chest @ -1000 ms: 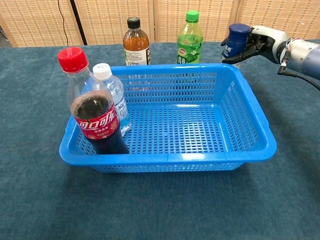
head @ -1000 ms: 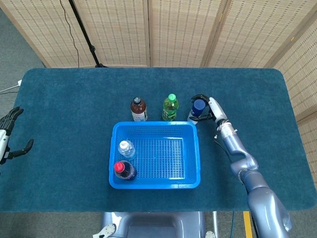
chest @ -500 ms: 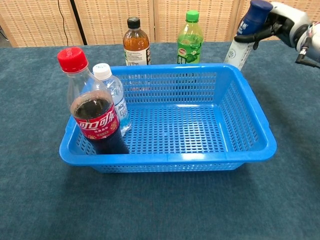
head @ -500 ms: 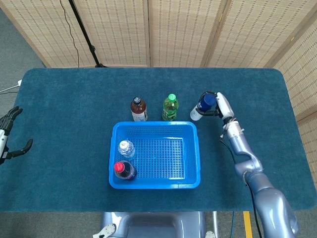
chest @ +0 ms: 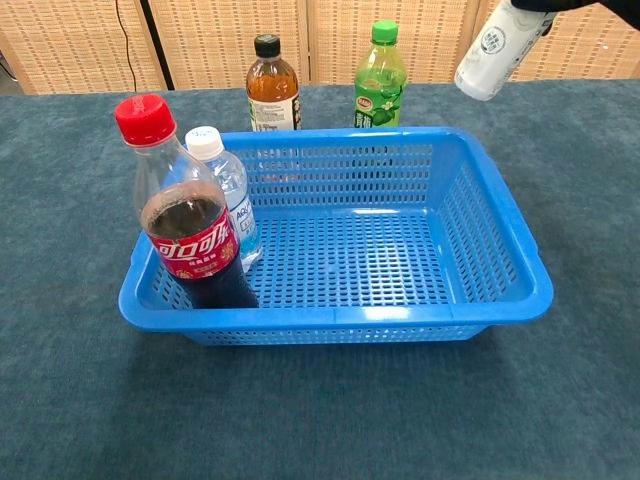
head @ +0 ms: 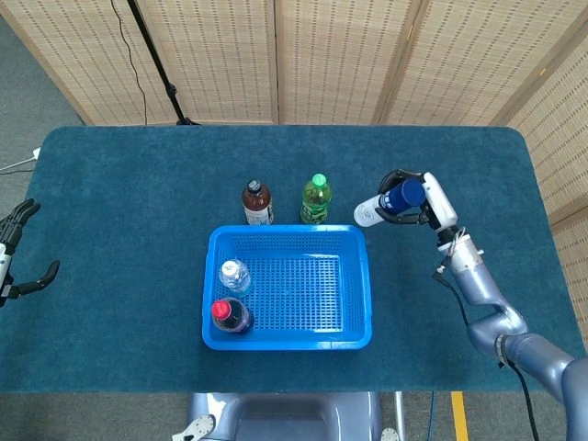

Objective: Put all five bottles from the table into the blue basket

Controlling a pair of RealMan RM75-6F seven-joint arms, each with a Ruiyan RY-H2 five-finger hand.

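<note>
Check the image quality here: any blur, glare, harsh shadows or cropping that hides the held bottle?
Head view: sharp, even lighting, soft shadows; the right hand and its white bottle with the blue cap show fully. Chest view: also sharp, slight sheen on the blue basket rim; the white bottle's cap and the hand are cut off by the top edge.

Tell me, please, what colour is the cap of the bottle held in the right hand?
Dark blue; the held bottle's cap shows best in the head view.

woven screens (head: 340, 55) stand behind the teal table (head: 119, 184); grey floor (head: 28, 73).
</note>
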